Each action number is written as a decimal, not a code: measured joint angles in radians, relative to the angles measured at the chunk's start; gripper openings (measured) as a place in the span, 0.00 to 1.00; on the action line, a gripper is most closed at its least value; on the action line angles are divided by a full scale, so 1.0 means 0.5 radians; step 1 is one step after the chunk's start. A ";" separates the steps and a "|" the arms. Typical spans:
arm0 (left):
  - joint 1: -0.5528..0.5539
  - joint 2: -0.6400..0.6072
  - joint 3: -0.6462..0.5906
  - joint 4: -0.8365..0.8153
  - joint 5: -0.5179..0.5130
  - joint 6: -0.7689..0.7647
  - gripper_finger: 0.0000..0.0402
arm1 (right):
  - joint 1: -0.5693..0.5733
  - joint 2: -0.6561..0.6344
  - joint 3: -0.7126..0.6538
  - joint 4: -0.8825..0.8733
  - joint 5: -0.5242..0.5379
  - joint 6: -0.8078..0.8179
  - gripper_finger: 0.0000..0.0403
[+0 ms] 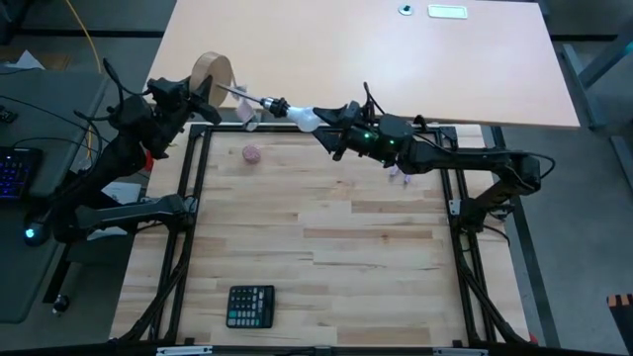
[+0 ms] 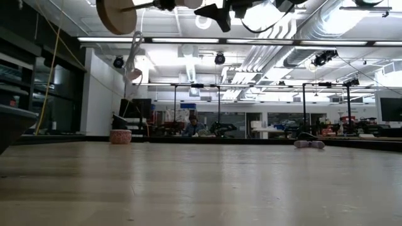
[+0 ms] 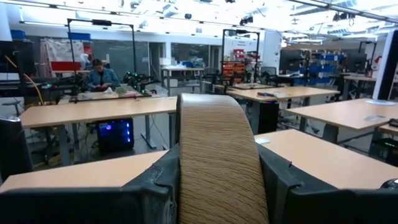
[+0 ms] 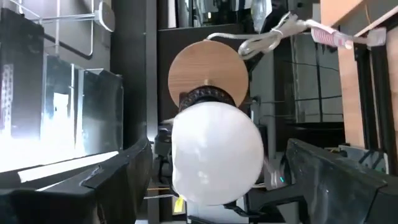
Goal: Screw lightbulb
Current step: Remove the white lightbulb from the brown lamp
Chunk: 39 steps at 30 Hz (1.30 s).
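Observation:
The round wooden disc (image 1: 211,74) with its black socket (image 1: 269,102) is held up above the table's far left corner by my left gripper (image 1: 196,91), which is shut on it. The white frosted lightbulb (image 1: 303,118) is at my right gripper (image 1: 322,125), which is open, just right of the socket. In the right wrist view the bulb (image 4: 216,152) stands in line with the black socket (image 4: 208,97) and the disc (image 4: 208,67). The bulb's metal base is hidden behind its globe. A white cord (image 2: 134,56) hangs from the disc. My left gripper pinches the wooden disc across its thickness, one finger (image 3: 152,186) on each flat face, at the rim (image 3: 217,162). The disc stands on edge, lifted clear of the table, its socket pointing toward the table's right. My right gripper is open at the bulb's round globe (image 4: 186,186), coming level from the table's right. The bulb is lifted clear, lying level, its base end toward the socket. Whether the base is in the socket I cannot tell.
A black calculator (image 1: 250,306) lies near the table's front edge. A small pink thing (image 1: 252,153) lies at the far left and a small clear wrapper (image 1: 401,176) at the far right. A light desk (image 1: 396,59) stands beyond the table.

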 joint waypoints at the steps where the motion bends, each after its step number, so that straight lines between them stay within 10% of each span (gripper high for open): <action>1: 0.000 0.000 0.000 0.001 0.001 -0.001 0.29 | 0.000 -0.001 0.000 0.003 0.009 0.001 0.89; 24: 0.001 0.065 0.000 0.027 0.009 -0.061 0.29 | 0.000 0.000 -0.002 0.020 0.014 -0.017 0.89; 39: 0.001 0.068 0.000 0.028 0.048 -0.092 0.29 | 0.000 0.000 -0.002 0.019 0.015 -0.014 0.58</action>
